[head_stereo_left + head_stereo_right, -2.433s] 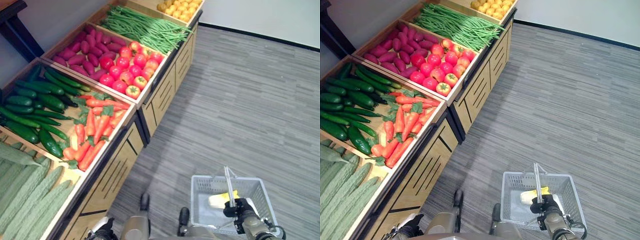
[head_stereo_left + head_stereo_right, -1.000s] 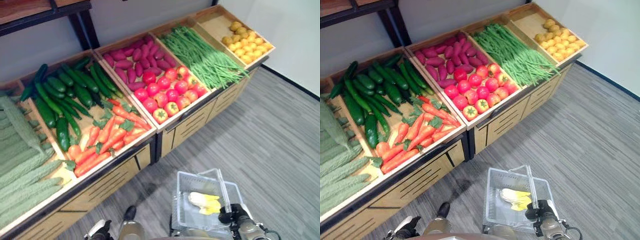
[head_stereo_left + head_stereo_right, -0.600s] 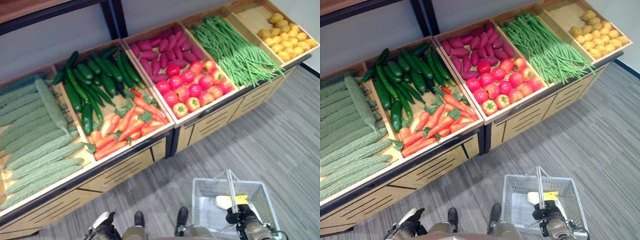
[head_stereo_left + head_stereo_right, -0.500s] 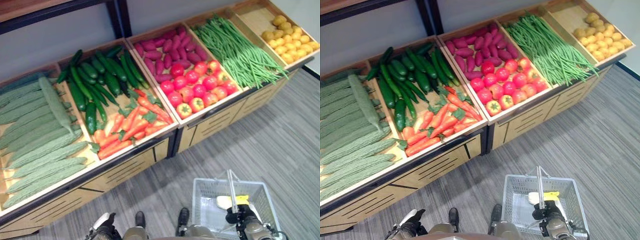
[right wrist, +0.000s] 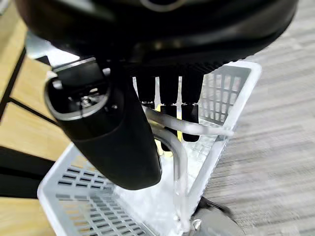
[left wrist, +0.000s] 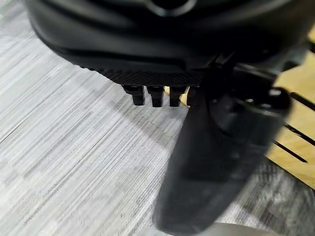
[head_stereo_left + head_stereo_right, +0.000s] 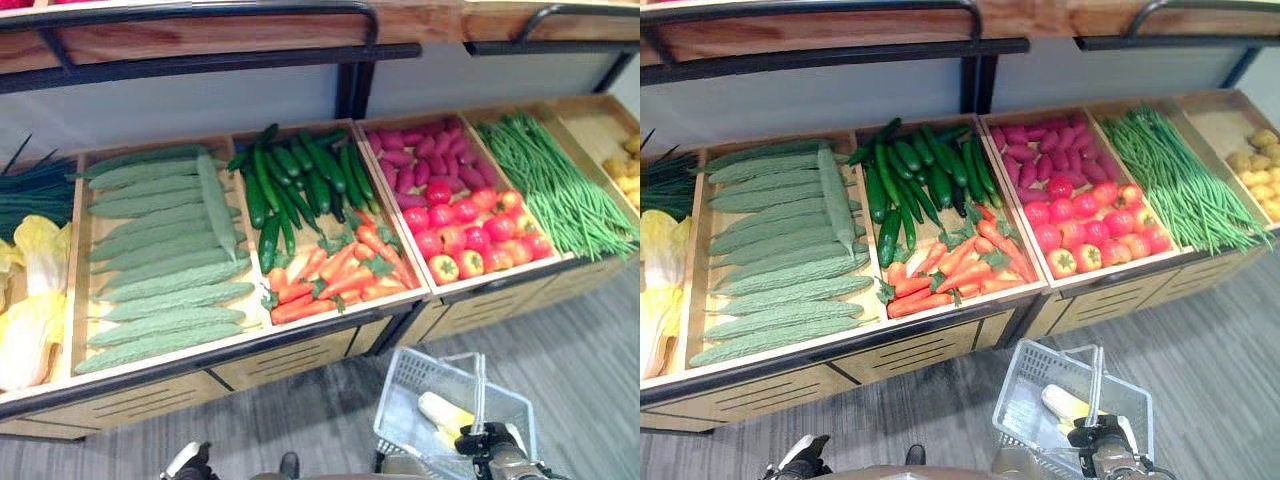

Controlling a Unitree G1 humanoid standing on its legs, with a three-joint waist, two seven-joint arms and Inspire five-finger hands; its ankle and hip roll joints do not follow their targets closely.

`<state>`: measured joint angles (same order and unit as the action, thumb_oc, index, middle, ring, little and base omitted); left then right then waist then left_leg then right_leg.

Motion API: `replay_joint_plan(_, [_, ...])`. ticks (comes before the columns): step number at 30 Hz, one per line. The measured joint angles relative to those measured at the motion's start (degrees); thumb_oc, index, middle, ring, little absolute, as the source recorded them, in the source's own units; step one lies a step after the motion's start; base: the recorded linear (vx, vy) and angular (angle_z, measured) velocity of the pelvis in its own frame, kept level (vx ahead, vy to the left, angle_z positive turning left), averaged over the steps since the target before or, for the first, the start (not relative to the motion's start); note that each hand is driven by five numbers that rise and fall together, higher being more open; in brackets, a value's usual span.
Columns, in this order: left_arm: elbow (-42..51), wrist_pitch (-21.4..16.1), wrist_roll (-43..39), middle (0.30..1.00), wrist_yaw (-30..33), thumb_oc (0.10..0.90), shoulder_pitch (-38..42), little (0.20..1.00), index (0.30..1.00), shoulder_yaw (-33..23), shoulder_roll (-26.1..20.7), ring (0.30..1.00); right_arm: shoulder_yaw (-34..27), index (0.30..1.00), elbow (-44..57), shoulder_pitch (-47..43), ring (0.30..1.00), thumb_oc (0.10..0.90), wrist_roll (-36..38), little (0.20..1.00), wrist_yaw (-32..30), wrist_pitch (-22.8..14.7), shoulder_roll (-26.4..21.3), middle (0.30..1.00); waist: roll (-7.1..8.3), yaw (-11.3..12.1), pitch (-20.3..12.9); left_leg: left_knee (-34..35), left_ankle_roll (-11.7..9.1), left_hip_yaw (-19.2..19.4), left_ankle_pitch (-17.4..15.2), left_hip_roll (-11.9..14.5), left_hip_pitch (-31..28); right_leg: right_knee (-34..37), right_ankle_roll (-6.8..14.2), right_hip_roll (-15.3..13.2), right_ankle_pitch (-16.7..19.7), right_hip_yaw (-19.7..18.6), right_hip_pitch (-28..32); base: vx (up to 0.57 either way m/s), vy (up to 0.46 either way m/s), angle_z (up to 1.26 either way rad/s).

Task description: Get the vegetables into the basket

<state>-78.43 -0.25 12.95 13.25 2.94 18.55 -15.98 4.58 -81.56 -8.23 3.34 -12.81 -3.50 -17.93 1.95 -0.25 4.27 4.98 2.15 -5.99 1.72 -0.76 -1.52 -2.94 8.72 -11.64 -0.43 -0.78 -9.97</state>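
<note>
The right hand (image 5: 147, 93) has its fingers curled round the thin metal handle (image 5: 197, 129) of the white plastic mesh basket (image 7: 405, 400), and it holds the basket above the grey striped floor (image 7: 590, 360), in front of the long wooden produce stand (image 7: 300, 350). In the basket lies a pale cabbage with yellow leaves (image 7: 440, 412), near the middle of the bottom.

The left hand (image 6: 216, 147) is at the lower left, beside the front of the stand. In its own wrist view the fingers are spread open with nothing between them and the thumb, above the floor.

On the stand the vegetables lie in wooden compartments side by side. At the far left there are pale yellow-green cabbages (image 7: 30, 300), with thin dark green leaves (image 7: 30, 190) behind them. Next is a compartment of long light green bumpy gourds (image 7: 160, 260); one gourd lies across the others. The next compartment has dark green cucumbers (image 7: 290, 180) at the back and orange carrots with green tops (image 7: 335, 275) at the front. To the right of it, purple-red sweet potatoes (image 7: 415, 160) are at the back and red tomatoes (image 7: 470, 230) at the front. Then comes a compartment of long green beans (image 7: 555, 190), and at the far right edge some yellow round potatoes (image 7: 1260, 165). Above the stand runs a wooden shelf with a black metal frame (image 7: 200, 40).
</note>
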Motion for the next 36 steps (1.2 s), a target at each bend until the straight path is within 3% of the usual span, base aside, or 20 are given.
replay_joint_plan(1, [0.1,-0.1,0.0,1.000,0.0,0.900,0.0,1.000,1.000,-0.2,-0.2,1.000,-0.1,0.300,-0.1,-0.1,0.300,0.400,0.0,0.300,-0.2,0.1,0.2,0.300,0.58,0.1,-0.2,0.0,-1.4,-1.1,0.6,0.2,-0.3,2.5,-0.3,0.5,2.7,-0.8,0.5,0.06,-0.443,1.31])
replay_joint_plan(2, [-0.1,-0.1,0.0,1.000,0.0,0.900,-0.7,1.000,1.000,-0.2,1.0,1.000,-0.3,0.300,0.0,2.2,0.300,0.400,0.6,0.300,-0.3,0.2,0.0,0.300,0.13,0.6,-0.8,-0.4,-3.3,-3.2,-0.7,1.1,-1.4,3.2,-0.5,1.9,6.0,-2.4,2.7,0.04,-0.450,0.69])
replay_joint_plan(3, [0.1,-0.3,0.0,1.000,0.0,0.900,-2.0,1.000,1.000,-1.3,1.9,1.000,-0.2,0.300,0.3,2.0,0.300,0.400,0.5,0.300,-0.2,0.4,0.0,0.300,-2.05,0.8,-1.5,-0.5,-4.3,-2.2,-1.3,3.6,-1.4,4.8,-1.1,3.5,6.4,1.0,3.4,0.03,-0.610,0.41])
replay_joint_plan(4, [-0.1,-0.1,-0.1,1.000,0.1,0.900,-2.3,1.000,1.000,-1.3,2.1,1.000,0.1,0.300,1.3,2.0,0.300,0.400,0.5,0.300,0.4,0.5,0.8,0.300,-3.07,1.0,-1.9,-1.8,-4.3,-0.8,-1.3,6.1,-0.5,8.3,-2.5,6.0,8.3,3.2,4.8,0.00,-0.364,-0.10])
replay_joint_plan(6, [-0.5,-0.3,-1.7,1.000,-0.1,0.900,-3.2,1.000,1.000,-4.1,3.0,1.000,0.4,0.300,1.6,2.2,0.300,0.400,0.4,0.300,0.5,0.8,0.5,0.300,-3.54,1.2,-2.0,-6.0,-4.6,2.1,-1.0,10.0,0.6,8.3,-6.2,10.3,7.1,3.8,5.2,-0.05,-0.392,-0.13])
replay_joint_plan(8, [-0.8,-0.6,-2.4,1.000,0.2,0.900,-2.9,1.000,1.000,-5.2,3.5,1.000,0.3,0.300,1.9,2.3,0.300,0.400,-0.1,0.300,0.5,0.8,-0.9,0.300,-3.60,1.1,-1.9,-9.8,-6.5,1.9,1.4,11.7,3.6,8.3,-7.5,12.2,6.5,5.0,4.7,-0.09,-0.246,0.02])
replay_joint_plan(9, [-0.8,-0.8,-2.9,1.000,0.2,0.900,-2.1,1.000,1.000,-6.0,3.3,1.000,0.3,0.300,2.0,2.4,0.300,0.400,-0.1,0.300,0.4,0.7,-2.1,0.300,-2.75,0.8,-1.2,-12.2,-9.5,1.6,3.2,11.8,6.2,7.9,-9.8,12.5,7.0,5.4,4.4,-0.08,-0.086,0.20])
replay_joint_plan(10, [-0.9,-0.7,-3.3,1.000,0.2,0.900,-2.0,1.000,1.000,-6.5,3.8,1.000,0.4,0.300,1.9,2.6,0.300,0.400,-0.1,0.300,0.3,0.8,-3.3,0.300,-2.70,0.9,-1.0,-11.2,-11.5,1.7,2.3,11.0,6.7,7.9,-11.0,12.4,6.6,5.4,4.4,-0.07,-0.063,0.22])
replay_joint_plan(12, [-2.1,-0.7,-5.8,1.000,0.2,0.900,-2.4,1.000,1.000,-9.9,4.6,1.000,0.8,0.300,2.0,3.1,0.300,0.400,-0.3,0.300,0.3,0.7,-4.4,0.300,-2.75,0.5,-0.7,-7.8,-11.5,2.2,2.4,9.1,5.4,8.3,-11.5,12.6,6.2,5.7,4.6,-0.02,-0.004,0.01])
replay_joint_plan(15, [-3.9,-0.1,-9.5,1.000,0.4,0.900,-2.8,1.000,1.000,-14.3,5.5,1.000,1.1,0.300,1.5,4.6,0.300,0.400,-0.7,0.300,0.3,0.7,-4.3,0.300,-2.62,-1.0,-0.6,-1.2,-11.5,4.9,2.4,8.9,1.8,7.9,-11.3,13.1,6.3,6.6,4.7,-0.01,0.099,0.21])
replay_joint_plan(17, [-4.7,-0.3,-14.3,1.000,0.9,0.900,-2.7,1.000,1.000,-21.4,5.5,1.000,0.4,0.300,0.8,5.5,0.300,0.400,-0.8,0.300,0.3,1.0,-4.3,0.300,-2.70,-1.1,-0.6,0.3,-11.5,5.1,2.4,8.8,1.6,8.0,-11.2,13.5,6.2,7.7,5.0,0.02,0.152,0.26])
replay_joint_plan(18, [-4.8,-0.6,-19.1,1.000,2.1,0.900,-2.5,1.000,1.000,-27.5,5.6,1.000,0.2,0.300,0.8,5.6,0.300,0.400,-1.4,0.300,0.1,1.1,-4.2,0.300,-2.63,-1.0,-0.6,0.3,-11.5,5.0,2.4,8.7,1.7,8.0,-11.3,13.8,6.2,7.9,5.3,0.05,0.096,0.07])
replay_joint_plan(21, [-6.1,-0.9,-29.1,1.000,7.0,0.900,-1.7,1.000,1.000,-35.0,4.7,1.000,0.2,0.300,1.0,6.2,0.300,0.400,-2.1,0.300,-0.1,1.3,-4.3,0.300,-2.66,-0.6,-0.8,-0.2,-11.3,5.0,2.3,8.5,1.3,8.3,-12.0,14.0,5.7,8.4,6.5,0.02,0.049,0.05])
replay_joint_plan(22, [-6.5,-1.0,-30.7,1.000,7.8,0.900,-1.5,1.000,1.000,-35.0,4.0,1.000,0.2,0.300,1.1,6.2,0.300,0.400,-2.6,0.300,-0.1,1.3,-4.3,0.300,-2.69,-0.6,-0.8,-0.7,-11.3,5.0,2.3,8.4,1.5,8.3,-12.0,13.9,5.7,8.5,6.6,0.01,0.061,-0.01])
replay_joint_plan(25, [-7.4,-1.0,-32.8,1.000,9.6,0.900,-1.7,1.000,1.000,-37.1,1.9,1.000,0.2,0.300,1.2,6.7,0.300,0.400,-3.0,0.300,-0.1,1.3,-4.2,0.300,-3.73,-0.4,-1.8,-2.0,-8.6,5.1,0.0,7.9,2.0,8.0,-11.0,13.4,6.4,8.4,5.8,0.00,0.051,-0.07])
replay_joint_plan(30, [-6.4,-2.3,-38.1,1.000,13.4,0.900,-1.5,1.000,1.000,-41.5,-4.1,1.000,0.5,0.300,1.1,9.0,0.300,0.400,-3.4,0.300,-0.2,1.4,-2.7,0.300,-2.52,0.8,-3.0,0.0,-4.6,7.2,0.4,4.3,0.6,6.6,-7.3,9.2,6.3,7.7,4.8,0.01,0.035,-0.13])
replay_joint_plan(36, [-3.2,-4.9,-41.4,1.000,16.8,0.900,-1.0,1.000,1.000,-46.2,-11.7,1.000,0.5,0.300,1.3,8.3,0.300,0.400,-3.6,0.300,-0.5,0.8,-2.7,0.300,-2.79,1.0,-4.4,0.0,-4.3,7.5,0.4,3.6,-0.4,7.0,-6.1,8.7,6.6,7.8,6.1,0.00,0.007,-0.01])
